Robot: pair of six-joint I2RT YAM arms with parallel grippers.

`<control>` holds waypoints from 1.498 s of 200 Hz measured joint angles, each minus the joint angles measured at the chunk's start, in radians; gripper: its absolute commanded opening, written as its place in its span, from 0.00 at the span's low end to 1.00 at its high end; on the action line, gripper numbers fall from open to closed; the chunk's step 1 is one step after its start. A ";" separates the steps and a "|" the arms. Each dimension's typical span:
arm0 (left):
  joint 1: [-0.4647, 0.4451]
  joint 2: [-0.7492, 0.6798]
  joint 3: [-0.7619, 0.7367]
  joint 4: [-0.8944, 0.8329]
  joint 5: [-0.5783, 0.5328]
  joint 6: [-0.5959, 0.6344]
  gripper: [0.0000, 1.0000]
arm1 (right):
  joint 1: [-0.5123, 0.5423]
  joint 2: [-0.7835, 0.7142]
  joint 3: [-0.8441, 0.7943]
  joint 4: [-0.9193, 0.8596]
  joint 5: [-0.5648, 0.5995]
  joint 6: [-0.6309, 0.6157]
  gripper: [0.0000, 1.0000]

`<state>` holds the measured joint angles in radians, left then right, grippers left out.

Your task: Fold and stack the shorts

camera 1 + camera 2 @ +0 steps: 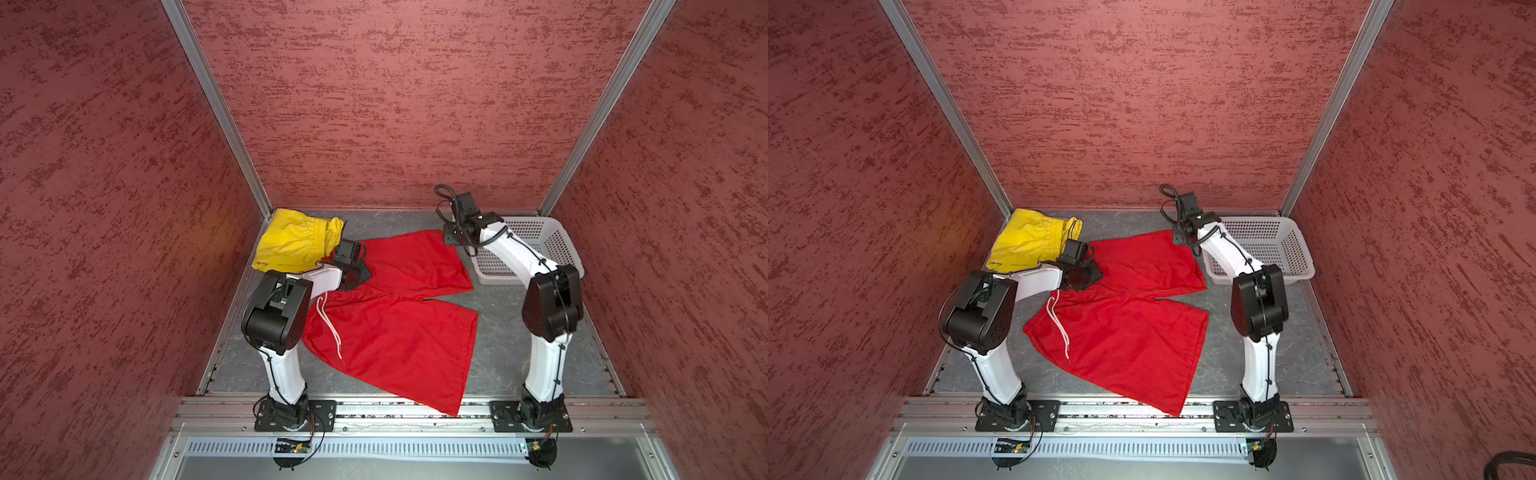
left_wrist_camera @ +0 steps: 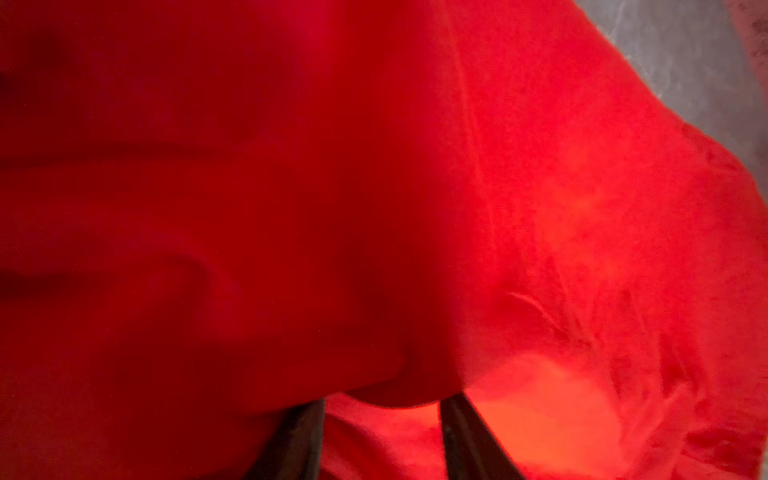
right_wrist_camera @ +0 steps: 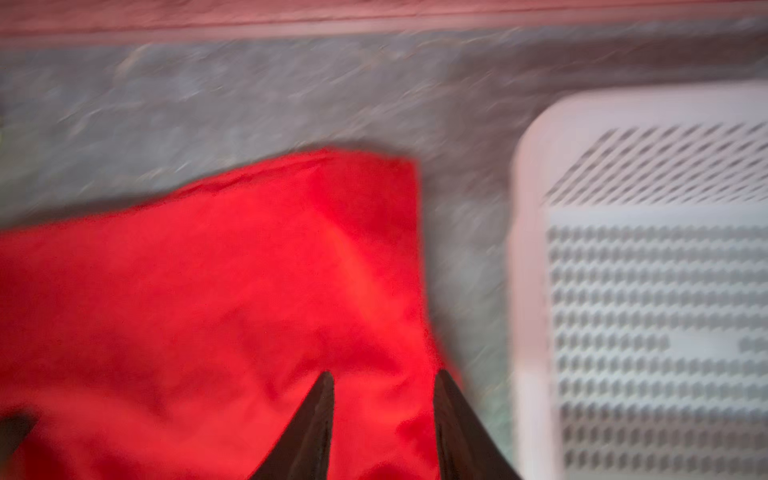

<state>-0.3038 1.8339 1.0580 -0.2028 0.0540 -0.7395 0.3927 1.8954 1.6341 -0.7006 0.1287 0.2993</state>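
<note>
The red shorts (image 1: 395, 324) (image 1: 1121, 324) lie spread on the grey table, waistband to the left and both legs pointing right. Their white drawstring (image 1: 328, 324) trails over the front. The yellow shorts (image 1: 291, 241) (image 1: 1027, 241) sit bunched at the back left corner. My left gripper (image 1: 357, 276) (image 1: 1088, 276) is down at the far end of the red waistband. In the left wrist view it (image 2: 384, 401) is open, with a red fold draped over the fingertips. My right gripper (image 1: 451, 241) (image 3: 384, 374) is open just above the far leg's hem corner, holding nothing.
A white perforated basket (image 1: 552, 241) (image 1: 1287, 249) (image 3: 536, 249) stands at the back right, close beside the right gripper. Red textured walls enclose the table on three sides. The near leg's corner hangs over the front rail (image 1: 478, 409).
</note>
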 measured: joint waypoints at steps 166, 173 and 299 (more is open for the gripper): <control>0.006 -0.907 -0.443 -0.634 -0.217 -0.045 0.69 | 1.099 -0.432 -0.718 -0.129 0.003 0.362 0.52; 0.003 -0.908 -0.456 -0.647 -0.216 -0.055 0.69 | 1.116 -0.427 -0.727 -0.128 -0.005 0.377 0.52; -0.018 -0.790 -0.608 -0.523 -0.184 -0.138 0.15 | 1.181 -0.406 -0.866 -0.069 -0.054 0.475 0.18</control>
<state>-0.3218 1.0435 0.4496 -0.7258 -0.1303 -0.8780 1.5738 1.4895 0.7685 -0.7700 0.0750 0.7746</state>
